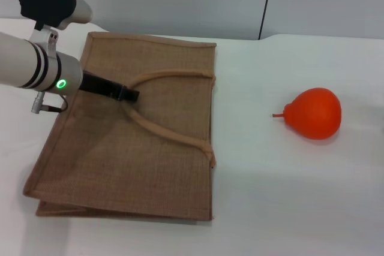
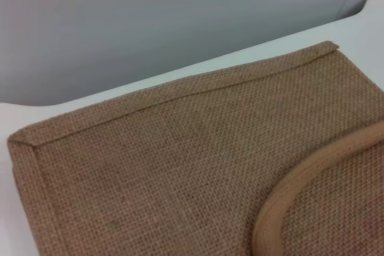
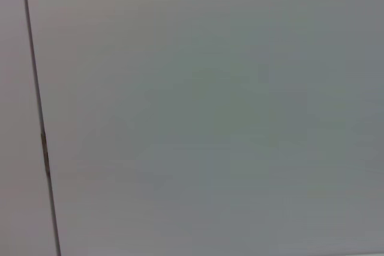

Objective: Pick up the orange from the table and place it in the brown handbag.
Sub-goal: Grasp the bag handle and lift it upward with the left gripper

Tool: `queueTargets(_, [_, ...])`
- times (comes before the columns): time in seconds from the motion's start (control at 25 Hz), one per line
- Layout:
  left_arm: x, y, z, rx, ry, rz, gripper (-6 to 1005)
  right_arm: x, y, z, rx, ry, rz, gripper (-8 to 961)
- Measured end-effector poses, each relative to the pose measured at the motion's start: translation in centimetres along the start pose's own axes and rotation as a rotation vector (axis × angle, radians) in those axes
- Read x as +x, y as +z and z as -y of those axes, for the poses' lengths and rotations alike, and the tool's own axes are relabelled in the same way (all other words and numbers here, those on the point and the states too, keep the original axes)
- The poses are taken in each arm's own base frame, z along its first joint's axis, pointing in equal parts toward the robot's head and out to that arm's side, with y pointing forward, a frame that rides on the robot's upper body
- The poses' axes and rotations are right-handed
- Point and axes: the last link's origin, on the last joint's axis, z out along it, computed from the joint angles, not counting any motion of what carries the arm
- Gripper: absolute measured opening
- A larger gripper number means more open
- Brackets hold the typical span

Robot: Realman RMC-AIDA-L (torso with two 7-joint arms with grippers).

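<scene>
White table (image 1: 288,208) holds orange (image 1: 315,113) well apart from brown handbag (image 1: 138,130); left pincer (image 1: 129,95), partly open, over its handle.

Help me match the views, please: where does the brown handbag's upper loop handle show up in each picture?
Head view: the loop handle lies on the flat brown handbag, left of centre, with the left gripper at its bend.
Left wrist view: handle curves through the lower right corner.
Right wrist view: not in it; only a blank wall.
Shared landmark: the bag's hemmed far edge.
</scene>
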Motion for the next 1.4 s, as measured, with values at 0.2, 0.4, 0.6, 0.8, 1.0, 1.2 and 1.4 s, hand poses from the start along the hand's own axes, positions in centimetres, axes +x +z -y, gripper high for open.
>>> queueTargets(0.2, [0.1, 0.0, 0.1, 0.007, 0.000, -0.007, 606, 0.0, 0.0, 0.0, 0.000, 0.000, 0.000, 895])
queueTargets(0.4, [0.0, 0.5, -0.1, 0.006, -0.002, 0.000, 552, 0.0, 0.0, 0.0, 0.000, 0.000, 0.000, 896])
queueTargets(0.6, [0.2, 1.0, -0.4, 0.006, 0.006, 0.004, 506, 0.0, 0.0, 0.0, -0.001, 0.000, 0.001, 896])
queueTargets(0.8, [0.4, 1.2, -0.5, 0.006, 0.010, 0.005, 496, -0.1, 0.1, -0.1, -0.004, 0.001, 0.004, 896])
queueTargets(1.0, [0.4, 1.2, -0.5, 0.010, 0.010, 0.000, 459, -0.1, 0.2, -0.2, -0.005, 0.001, 0.005, 896])
queueTargets(1.2, [0.3, 1.2, -0.4, 0.014, 0.028, -0.002, 312, -0.1, 0.2, -0.2, -0.005, 0.002, 0.006, 896])
queueTargets(1.4, [0.5, 1.0, -0.3, 0.019, 0.037, -0.013, 193, -0.1, 0.2, -0.3, -0.009, 0.000, 0.005, 896])
